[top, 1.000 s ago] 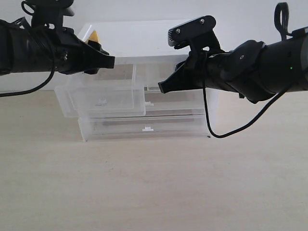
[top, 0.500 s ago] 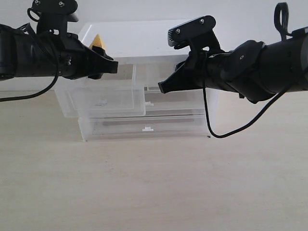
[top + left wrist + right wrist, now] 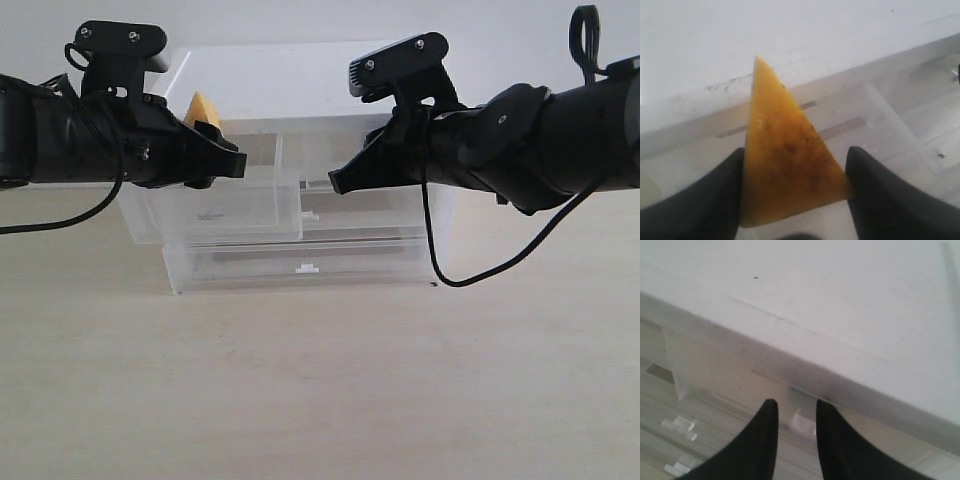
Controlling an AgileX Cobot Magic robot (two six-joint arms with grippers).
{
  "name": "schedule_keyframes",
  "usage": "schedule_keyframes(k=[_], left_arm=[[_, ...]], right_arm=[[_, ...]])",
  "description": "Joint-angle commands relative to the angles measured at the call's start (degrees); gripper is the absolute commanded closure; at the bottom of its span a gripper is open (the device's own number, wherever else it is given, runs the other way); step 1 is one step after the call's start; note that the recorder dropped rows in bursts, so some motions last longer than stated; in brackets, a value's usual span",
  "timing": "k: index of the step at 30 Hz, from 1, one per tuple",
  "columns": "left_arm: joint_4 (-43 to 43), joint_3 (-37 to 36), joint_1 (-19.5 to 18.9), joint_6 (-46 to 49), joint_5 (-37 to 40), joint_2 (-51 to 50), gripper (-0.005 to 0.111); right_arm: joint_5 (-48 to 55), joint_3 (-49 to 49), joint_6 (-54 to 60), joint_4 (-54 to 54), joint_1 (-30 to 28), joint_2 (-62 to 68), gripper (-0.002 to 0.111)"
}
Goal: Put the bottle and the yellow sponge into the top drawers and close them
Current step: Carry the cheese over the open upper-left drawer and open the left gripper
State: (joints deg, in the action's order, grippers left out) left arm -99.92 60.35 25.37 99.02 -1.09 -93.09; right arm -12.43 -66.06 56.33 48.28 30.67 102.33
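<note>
Nearest: pale table (image 3: 320, 380). On it, translucent drawer unit (image 3: 290, 80). At bottom, full-width drawer (image 3: 250, 264), pushed in. Above it, left top drawer (image 3: 215, 205) pulled out toward camera. Beside it, right top drawer (image 3: 370, 212) looks pushed in. Over pulled-out drawer hangs left gripper (image 3: 222, 150), fingers clamped on yellow sponge (image 3: 203, 106), point up, clear of drawer floor. At right top drawer front, right gripper (image 3: 796, 404), fingers partly apart. Small white tab handle (image 3: 802, 424) shows in gap, contact unclear.
</note>
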Motion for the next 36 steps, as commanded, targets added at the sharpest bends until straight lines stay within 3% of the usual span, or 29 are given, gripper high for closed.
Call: schedule_keyframes(k=[1,8,12,15,24,28,36], left_arm=[[0.0,-0.1,0.0,-1.0,-0.4,-0.2,0.103],[0.0,-0.1,0.0,-1.0,-0.4,-0.2,0.100],[0.0,-0.1,0.0,-1.7,-0.4,-0.2,0.078],[0.0,-0.1,0.0,-1.7,-0.4,-0.2,0.069],[0.0,-0.1,0.0,-2.4,1.7,-0.2,0.068],[0.0,-0.1,0.0,-3.2,1.6,-0.3,0.054],[0.0,-0.1,0.0,-3.2,1.9,-0.3,0.050]], right_arm=[[-2.2,-0.4,0.1,-0.9,-0.2,-0.7,0.084],[-1.7,-0.4,0.1,-0.9,-0.2,-0.7,0.084],[-1.4,-0.4,0.1,-0.9,-0.2,-0.7,0.084],[-1.3,-0.4,0.1,-0.9,-0.2,-0.7,0.084],[-1.2,-0.4,0.1,-1.2,-0.2,-0.7,0.084],[-0.8,-0.4,0.1,-1.2,-0.2,-0.7,0.084],[-0.3,-0.4,0.1,-1.2,-0.2,-0.7,0.084]])
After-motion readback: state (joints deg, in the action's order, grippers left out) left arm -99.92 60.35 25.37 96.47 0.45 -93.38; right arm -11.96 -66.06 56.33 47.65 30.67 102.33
